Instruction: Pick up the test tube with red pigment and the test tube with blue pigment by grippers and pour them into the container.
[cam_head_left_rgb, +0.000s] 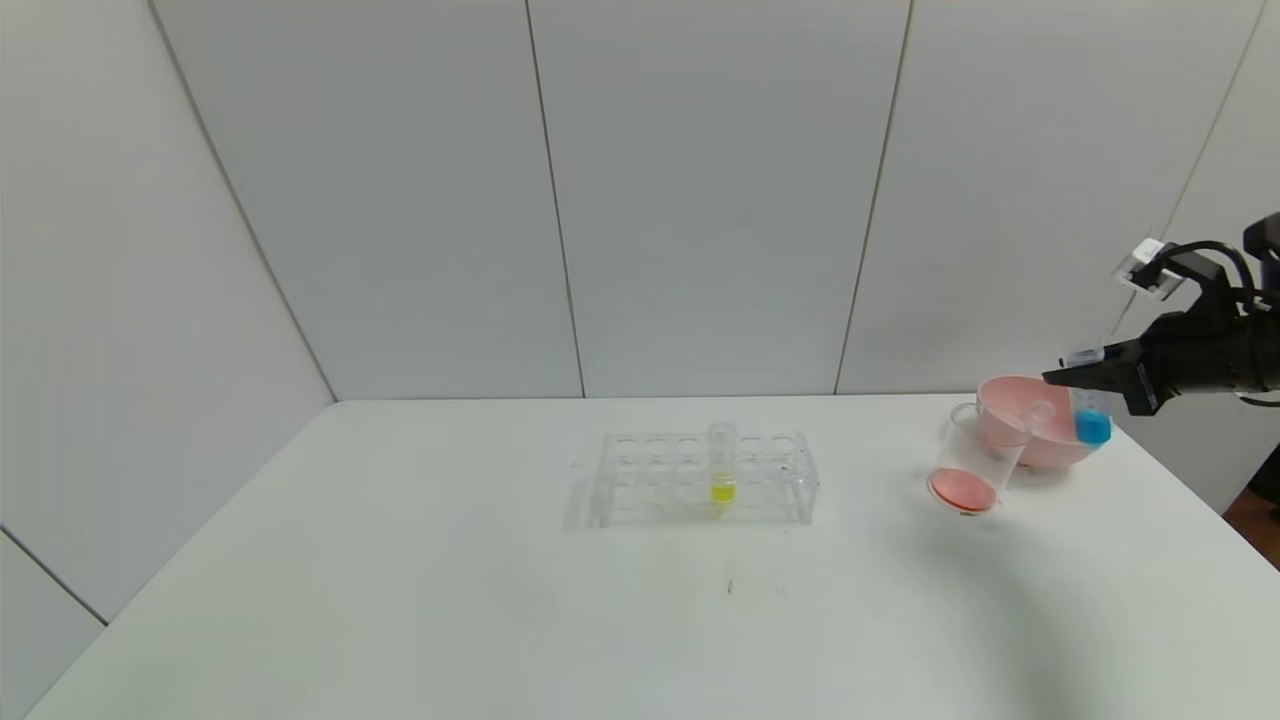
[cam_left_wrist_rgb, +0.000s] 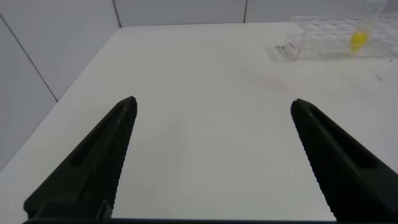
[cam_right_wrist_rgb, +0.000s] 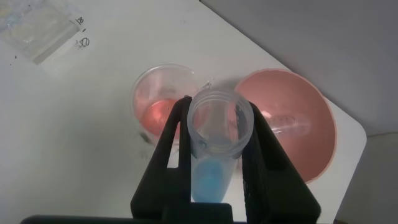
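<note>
My right gripper (cam_head_left_rgb: 1062, 377) is clamped on the blue tube (cam_head_left_rgb: 1091, 418), upright, over the pink bowl (cam_head_left_rgb: 1040, 455), just beside the container (cam_head_left_rgb: 966, 470), which has red liquid in it. Left gripper (cam_left_wrist_rgb: 211, 112) idle, jaws apart. Risk imo: tipping from here dumps blue into the bowl; need to shift toward the container first.

A white counter (cam_head_left_rgb: 500, 600) carries everything. Near its middle stands a clear rack (cam_head_left_rgb: 700, 480) with a yellow tube (cam_head_left_rgb: 722, 462) upright in one of its holes. Toward 3 o'clock from the rack, well apart, stands the container (cam_head_left_rgb: 975, 462), with red liquid at its bottom. Just beyond it, toward 1 o'clock, sits a pink bowl (cam_head_left_rgb: 1035, 425) near the counter's far right corner, touching or almost touching the container.
</note>
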